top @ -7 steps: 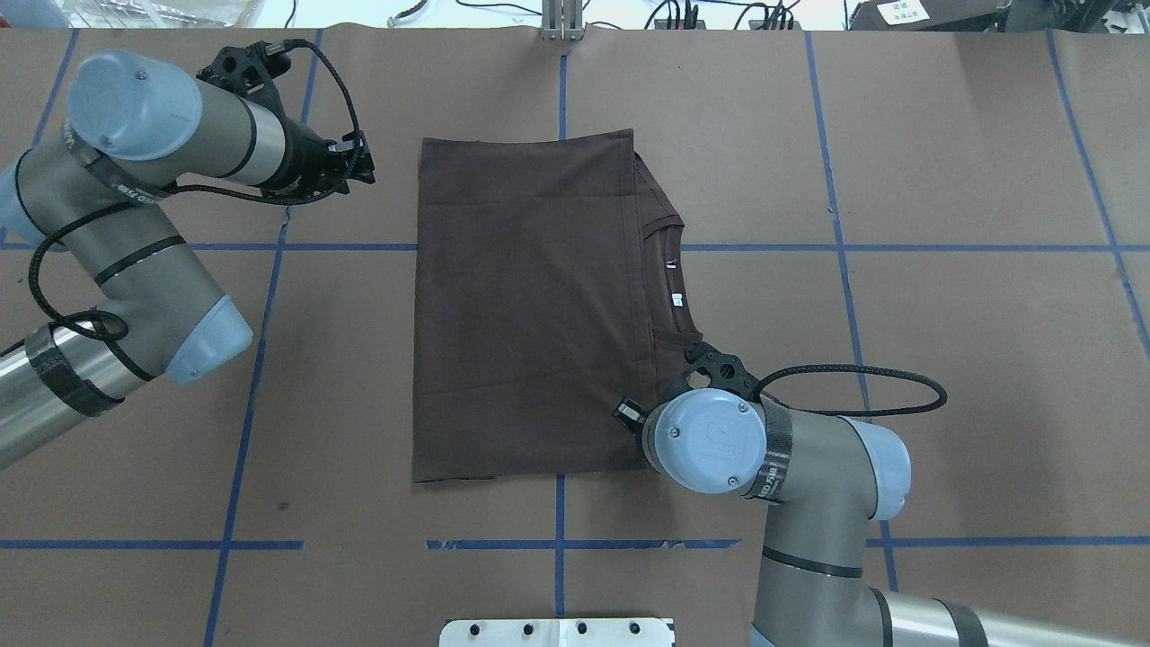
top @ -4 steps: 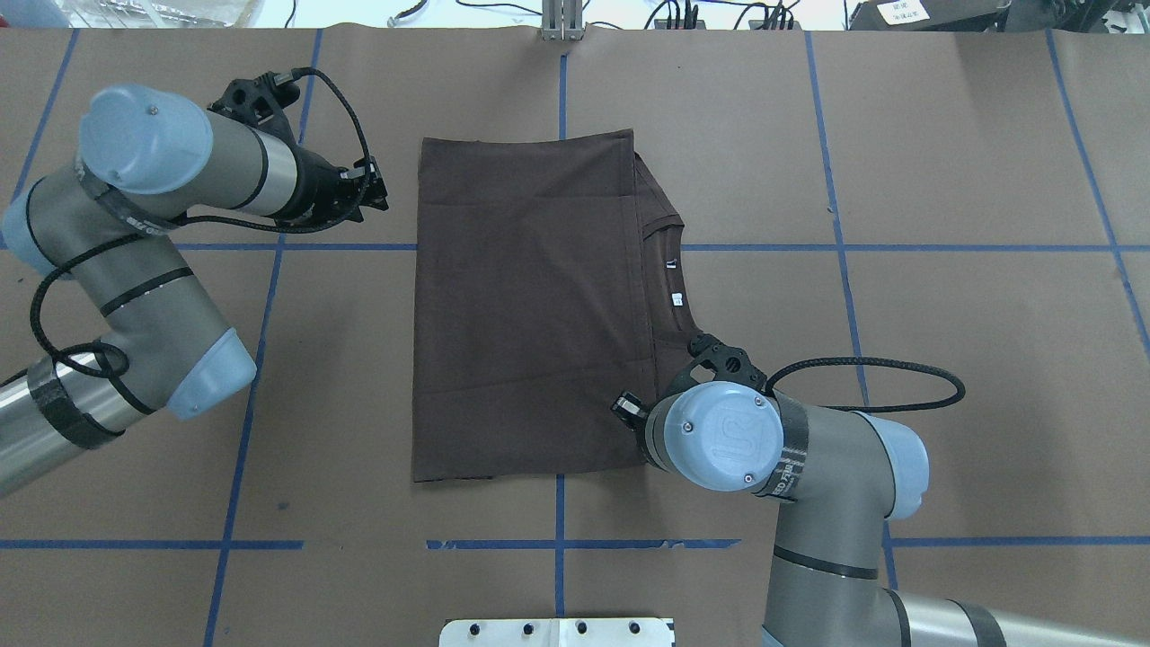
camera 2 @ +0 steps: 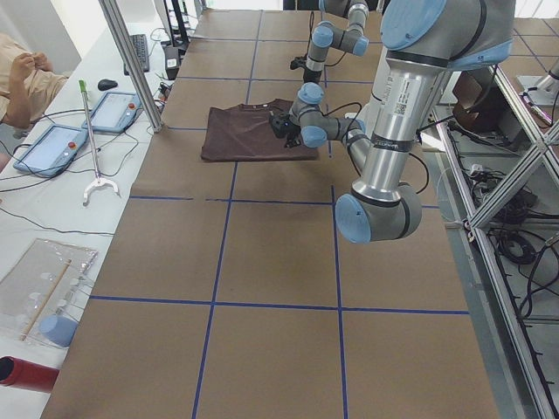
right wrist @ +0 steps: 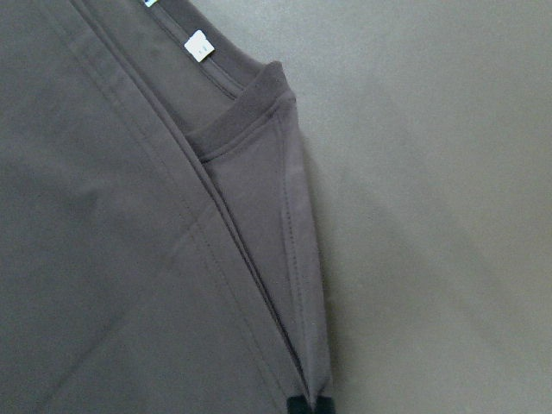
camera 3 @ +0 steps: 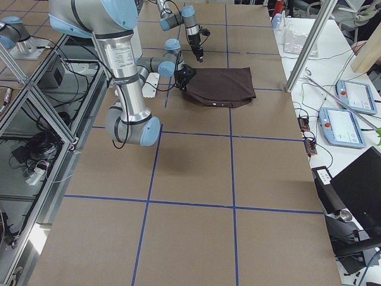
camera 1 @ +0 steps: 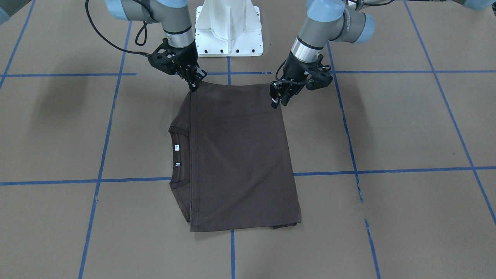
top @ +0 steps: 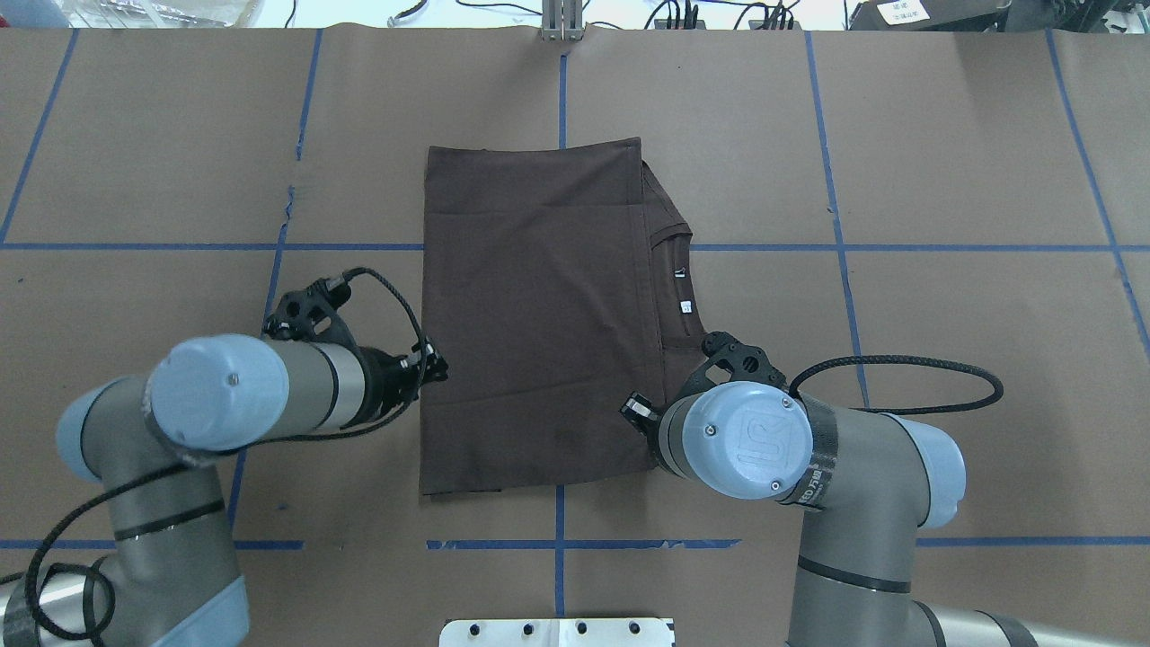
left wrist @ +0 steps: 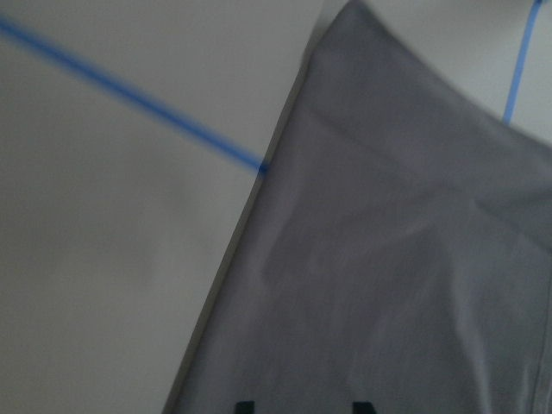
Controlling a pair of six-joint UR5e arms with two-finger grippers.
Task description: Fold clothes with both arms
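The dark brown T-shirt [top: 539,314] lies folded into a rectangle on the table, also in the front view [camera 1: 240,162]. Its collar and white neck tags [top: 685,305] stick out on the right side. My left gripper [camera 1: 276,101] is open and hovers at the shirt's near left edge [top: 436,370]. Its two fingertips stand apart over the cloth in the left wrist view [left wrist: 304,405]. My right gripper [camera 1: 193,86] is shut on the shirt's near right corner, by the folded sleeve edge [right wrist: 310,404]. In the overhead view the wrist hides its fingertips.
The table is covered in brown paper [top: 943,359] with blue tape lines. The white pedestal base [camera 1: 228,31] stands at the robot's edge, just behind the shirt's near side. Tablets [camera 2: 52,148] and a person sit beyond the far edge.
My left arm has swung from the shirt's far left corner to its near left edge. My right arm shifted slightly right, and the shirt slid a little with it.
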